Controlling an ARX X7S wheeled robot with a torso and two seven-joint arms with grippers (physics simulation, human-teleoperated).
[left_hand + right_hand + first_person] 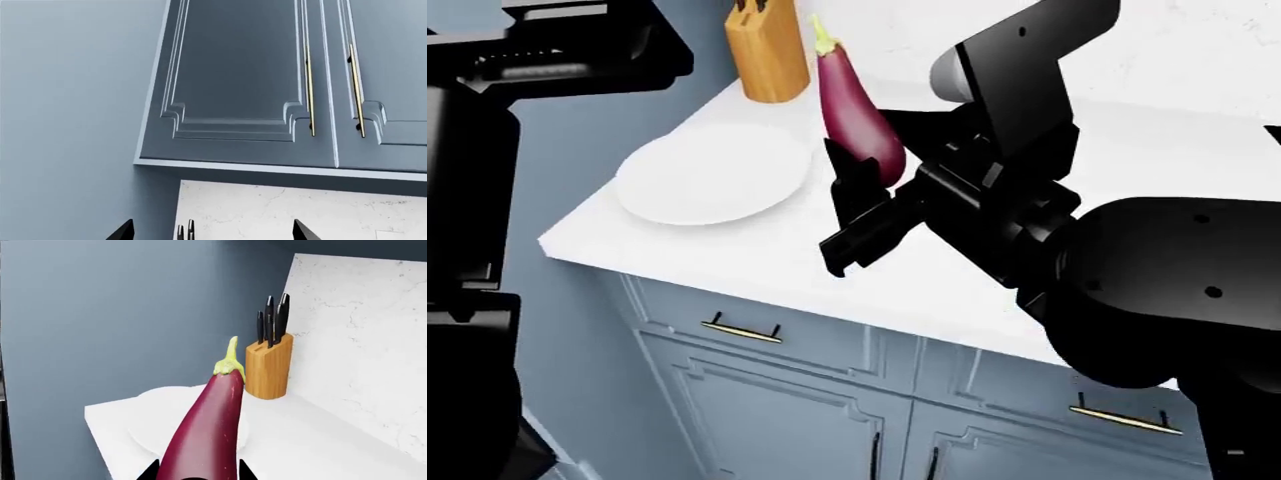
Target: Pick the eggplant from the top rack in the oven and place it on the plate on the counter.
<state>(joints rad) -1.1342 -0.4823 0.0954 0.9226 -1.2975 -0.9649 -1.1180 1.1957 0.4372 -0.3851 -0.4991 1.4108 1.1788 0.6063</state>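
My right gripper (862,192) is shut on the lower end of the eggplant (857,100), a glossy purple body with a green stem pointing up. It hangs over the white counter (761,255), just right of the round white plate (714,172). In the right wrist view the eggplant (207,430) rises from between the fingers of the right gripper (197,475), with the plate (150,412) behind it. My left gripper (213,235) is open, with nothing between its fingertips (123,232). The oven and the top rack are out of view.
A wooden knife block (767,50) stands at the back of the counter behind the plate, against a marble backsplash (360,340). Blue-grey cabinets (827,400) sit under the counter. The left arm (561,45) is raised at the left, facing the upper cabinets (240,80).
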